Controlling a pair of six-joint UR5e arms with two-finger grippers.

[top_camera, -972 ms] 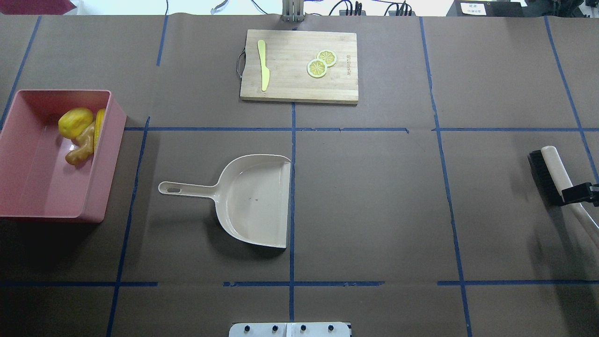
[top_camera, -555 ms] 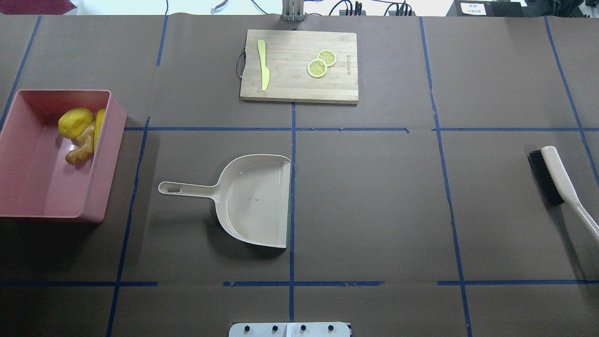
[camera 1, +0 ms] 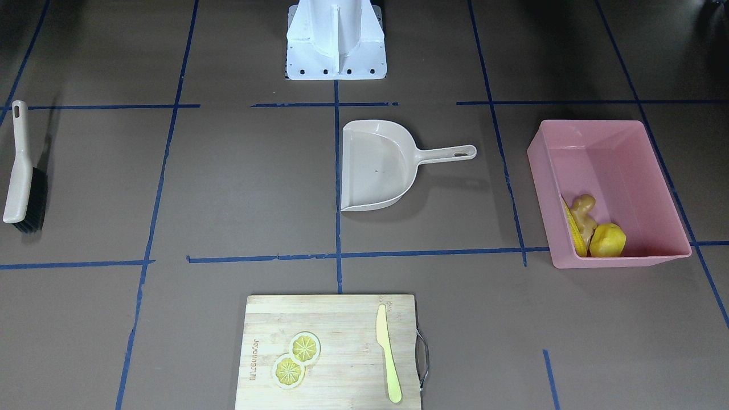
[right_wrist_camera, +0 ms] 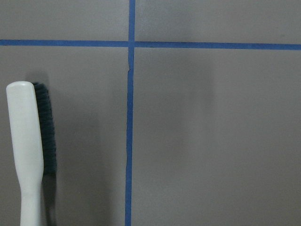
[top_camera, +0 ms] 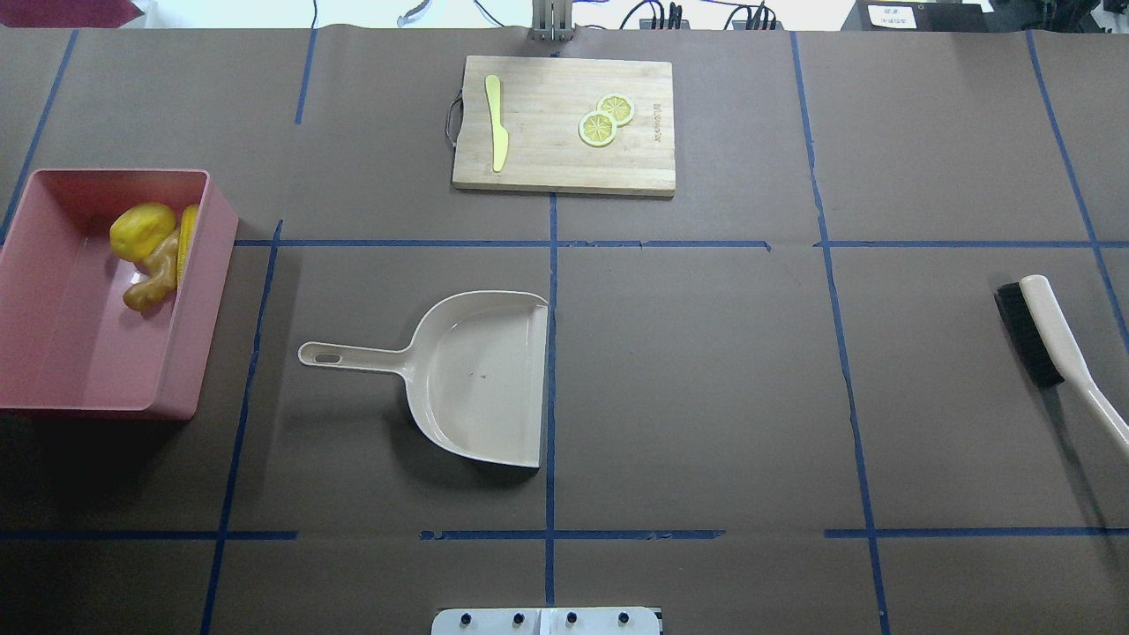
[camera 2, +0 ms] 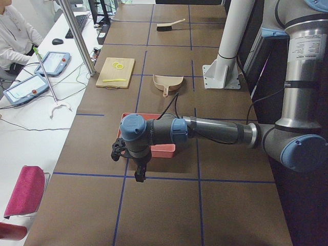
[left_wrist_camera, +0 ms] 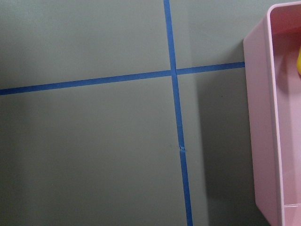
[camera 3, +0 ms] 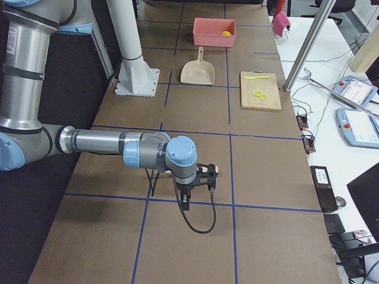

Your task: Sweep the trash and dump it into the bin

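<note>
The pink bin (top_camera: 53, 401) stands at the table's left edge and holds the trash: a yellow corn cob (top_camera: 187, 242), a rounded yellow lump (top_camera: 141, 231) and a tan ginger root (top_camera: 150, 282). In the front-facing view the bin (camera 1: 618, 263) holds the same three at its near end. My left gripper (camera 2: 138, 171) hangs just off the bin's outer side; its wrist view shows the bin's wall (left_wrist_camera: 263, 132). My right gripper (camera 3: 185, 201) hangs near the brush (top_camera: 1050, 335). Both grippers are open.
A beige dustpan (top_camera: 476, 379) lies mid-table, its handle toward the bin. The brush lies on the table at the right and shows in the right wrist view (right_wrist_camera: 26, 155). A wooden cutting board (top_camera: 564, 168) at the far side carries lemon slices (top_camera: 604, 119) and a pale knife (top_camera: 497, 123).
A second ago my right gripper showed at the overhead view's right edge, over the brush handle. It has since left that view. The brush lies where it was.
</note>
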